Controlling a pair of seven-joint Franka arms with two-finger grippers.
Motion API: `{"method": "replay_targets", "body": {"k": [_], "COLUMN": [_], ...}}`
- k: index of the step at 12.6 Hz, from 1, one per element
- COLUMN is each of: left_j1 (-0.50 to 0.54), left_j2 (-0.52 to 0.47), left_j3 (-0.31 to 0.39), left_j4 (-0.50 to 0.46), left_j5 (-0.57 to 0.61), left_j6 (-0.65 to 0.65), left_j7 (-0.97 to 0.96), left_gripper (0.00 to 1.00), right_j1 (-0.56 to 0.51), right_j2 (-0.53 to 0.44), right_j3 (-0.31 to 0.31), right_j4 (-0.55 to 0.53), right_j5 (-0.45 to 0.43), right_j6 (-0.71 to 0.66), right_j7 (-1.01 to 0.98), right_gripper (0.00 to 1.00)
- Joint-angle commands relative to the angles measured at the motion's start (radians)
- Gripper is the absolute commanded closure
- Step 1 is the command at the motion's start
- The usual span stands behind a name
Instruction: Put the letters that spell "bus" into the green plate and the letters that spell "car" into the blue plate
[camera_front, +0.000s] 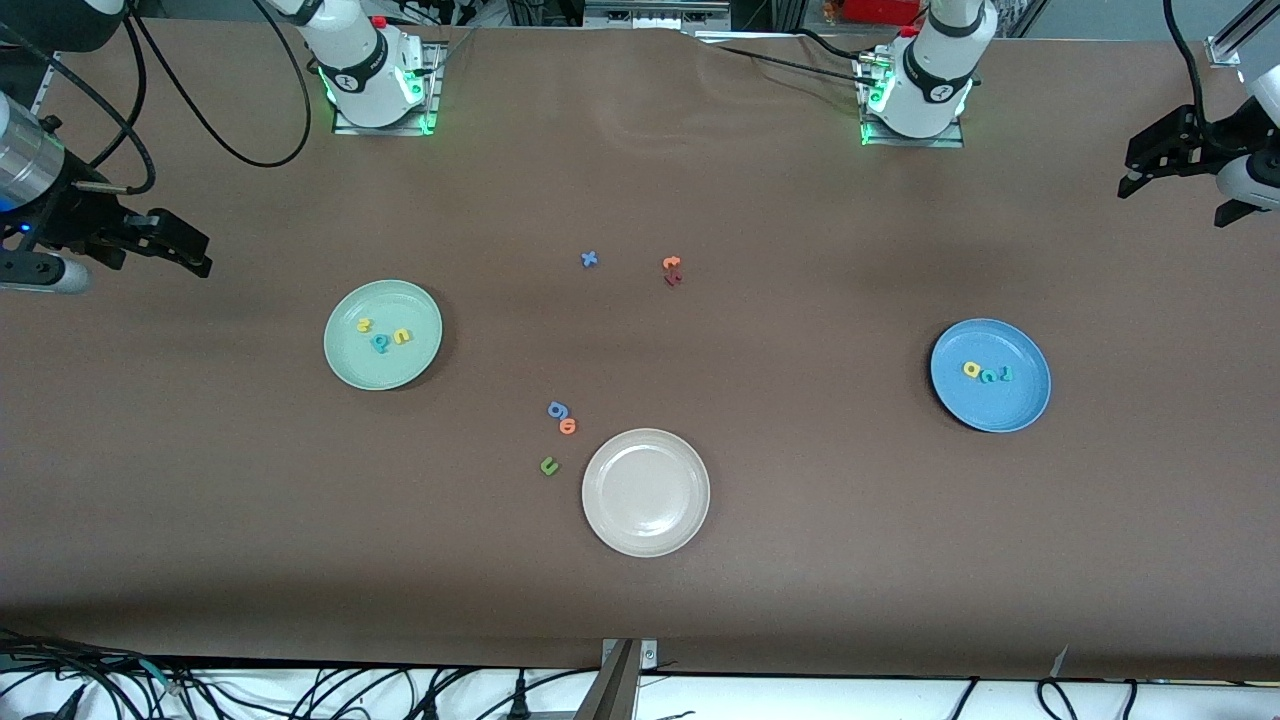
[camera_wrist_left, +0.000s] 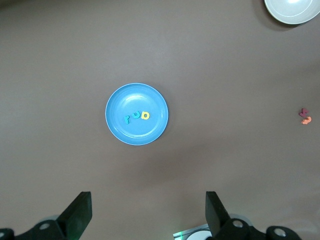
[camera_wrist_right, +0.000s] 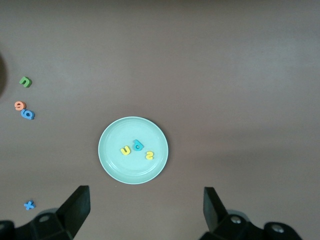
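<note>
the green plate (camera_front: 345, 365) sat on the brown desk (camera_front: 800, 560) toward the right arm's end. in it lay the yellow s (camera_front: 364, 324), the teal b (camera_front: 381, 343) and the yellow u (camera_front: 401, 336), close together. the right wrist view showed the same three letters in the middle of that plate.

the blue plate (camera_front: 1020, 405) sat toward the left arm's end of the desk. in it lay the yellow a (camera_front: 971, 369), the teal c (camera_front: 989, 376) and the teal r (camera_front: 1005, 372), in a short row, almost touching.

a beige-white plate (camera_front: 646, 492) sat between the two, nearer to the front camera, with nothing in it. just beside it, toward the right arm's end, lay a dark green u (camera_front: 548, 466), an orange e (camera_front: 568, 427) and a blue g (camera_front: 557, 410). farther from the camera lay a blue x (camera_front: 589, 259) and an orange t (camera_front: 671, 263) touching a dark red letter (camera_front: 673, 279).

the right gripper (camera_front: 175, 252) hung up over the right arm's end of the desk, well apart from the green plate. its jaws were wide and held nothing. the left gripper (camera_front: 1160, 160) hung over the left arm's end, well apart from the blue plate. its jaws were wide too and held nothing.
</note>
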Motion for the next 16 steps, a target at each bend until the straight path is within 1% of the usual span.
{"method": "replay_targets", "body": {"k": [1,6,8,10,16], "left_j1": [0.005,-0.003,-0.007,-0.001,-0.003], "left_j2": [0.011,0.012,0.02,0.043,0.041], "left_j3": [-0.005,-0.006,-0.008,-0.006,-0.009], "left_j4": [0.03,0.03,0.025,0.021,0.015], "left_j5": [-0.014,-0.014,-0.017,-0.055,-0.053], "left_j6": [-0.023,-0.035,-0.078,-0.098,-0.082], "left_j7": [0.012,-0.001,-0.001,0.002,0.002], "left_gripper": [0.0,0.0,0.0,0.0,0.0], "right_j1": [-0.008,-0.008,-0.009,-0.009,-0.009], "right_j2": [0.006,0.006,0.006,0.008,0.008], "right_j3": [-0.01,-0.012,-0.016,-0.016,-0.016], "right_j4": [0.028,0.03,0.028,0.03,0.03], "right_j5": [-0.007,-0.007,-0.007,-0.007,-0.007], "right_j6": [-0.01,-0.01,-0.01,-0.01,-0.01], "right_j7": [0.011,0.013,0.01,0.01,0.011], "right_gripper": [0.0,0.0,0.0,0.0,0.0]}}
